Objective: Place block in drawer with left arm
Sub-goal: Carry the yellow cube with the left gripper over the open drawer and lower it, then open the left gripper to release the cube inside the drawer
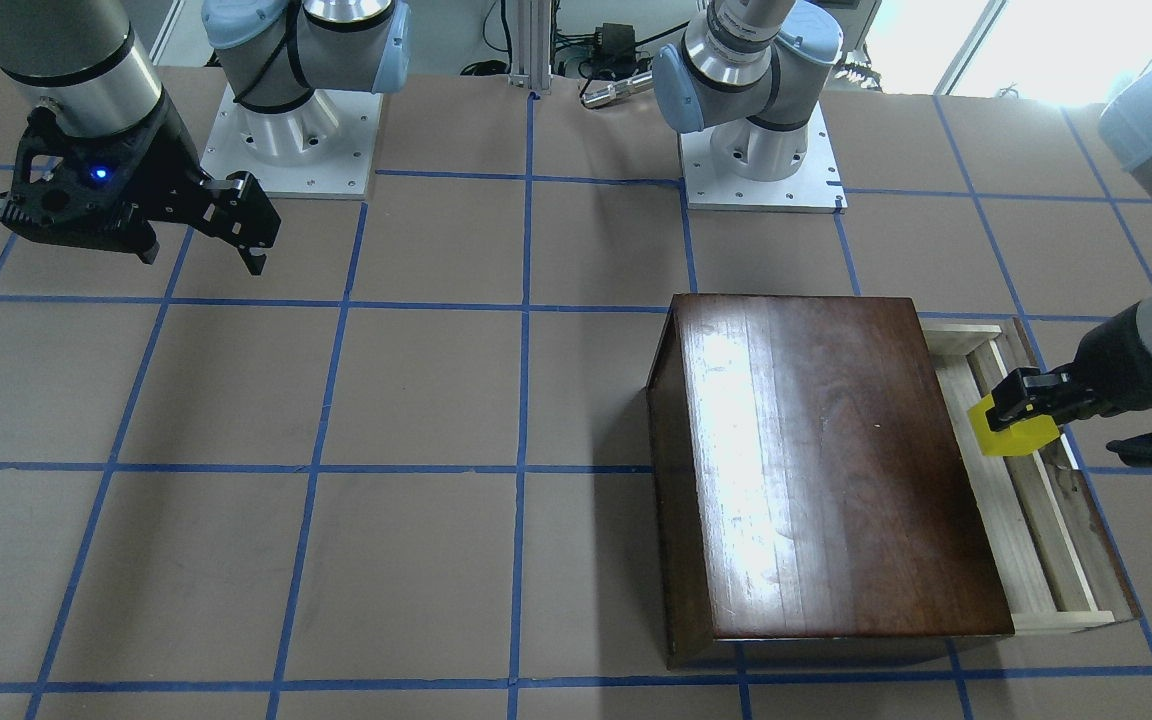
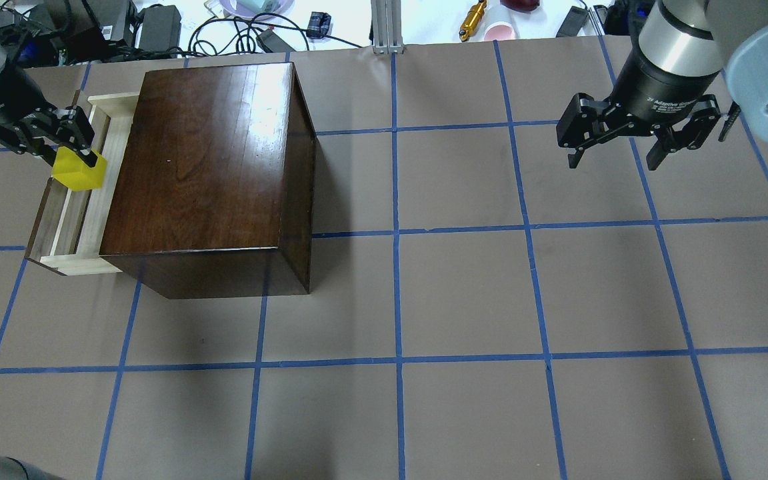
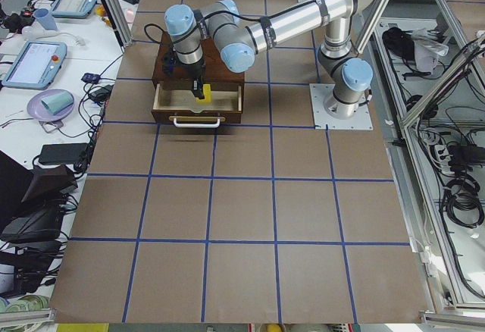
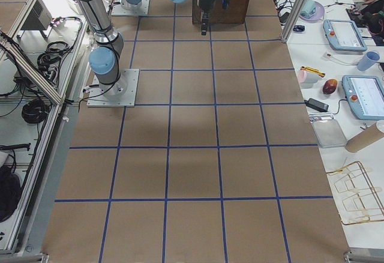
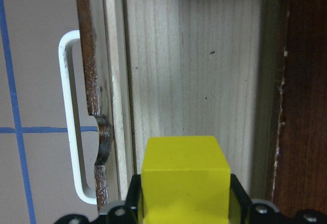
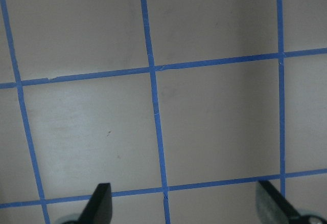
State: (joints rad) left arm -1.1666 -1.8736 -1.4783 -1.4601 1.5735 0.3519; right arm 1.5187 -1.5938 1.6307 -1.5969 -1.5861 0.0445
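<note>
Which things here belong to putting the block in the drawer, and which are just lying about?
Job: block, held by the left gripper; open drawer; cabinet.
Lying about: right gripper, open and empty; pink cup, orange tool and power adapters beyond the table.

Drawer (image 2: 93, 223) open above, cabinet (image 2: 204, 160) flanking it

The cabinet (image 2: 211, 153) is gleaming with glossy dark varnished wood, while the drawer (image 5: 204, 81) is showing pale, matt, unfinished grain. The block (image 5: 184, 180) is looking smooth, like plastic. The table (image 2: 464, 293) is lying under matt brown paper-like covering
</note>
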